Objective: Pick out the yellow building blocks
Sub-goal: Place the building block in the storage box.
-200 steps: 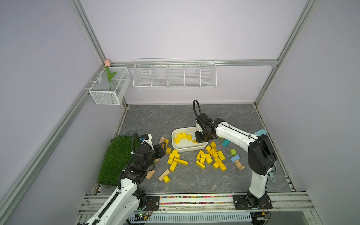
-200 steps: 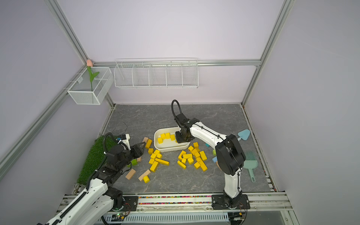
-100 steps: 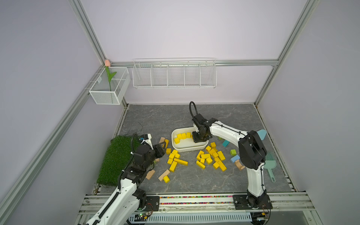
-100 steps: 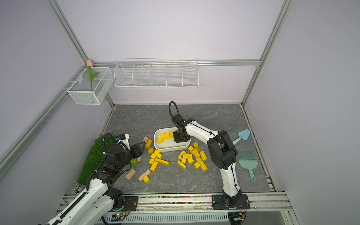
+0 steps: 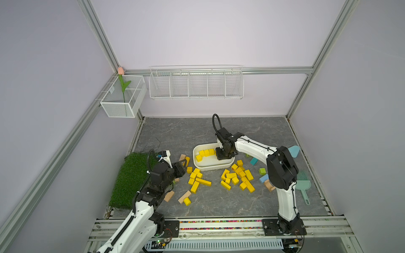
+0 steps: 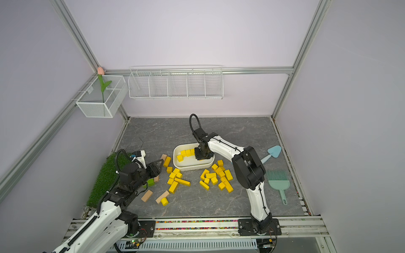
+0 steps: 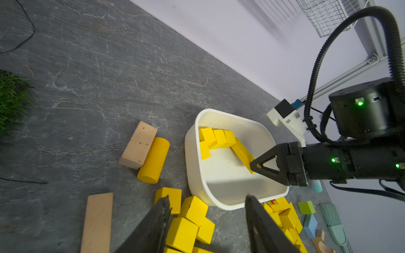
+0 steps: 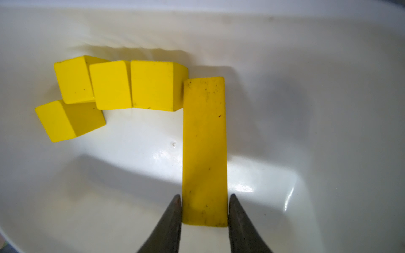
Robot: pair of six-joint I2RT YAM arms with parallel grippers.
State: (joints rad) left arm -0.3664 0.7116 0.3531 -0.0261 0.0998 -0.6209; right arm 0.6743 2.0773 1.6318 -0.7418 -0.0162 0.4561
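Lilac walls close in a grey, marble-veined table, and near its middle stands a white tub which, I judge, is where the sorted pieces go: four yellow cubes lie huddled against its far wall. The right claw reaches down into the tub, its jaws closed on the near end of a long yellow bar, one jaw on each narrow side; the bar's far end touches the last cube in the row. Holding it by the end rather than the middle seems meant to lay it lengthwise on the tub's free floor, and I would say it is about to be let go. The left claw hangs half open and empty well above the table, to the left of a heap of loose yellow blocks beside the tub's rim, probably waiting for the tub to be free. Most of the yellow building blocks lie loose on the table in front of the tub, and a yellow cylinder touches a plain tan block. A green block and a blue block lie off to the side, not wanted here
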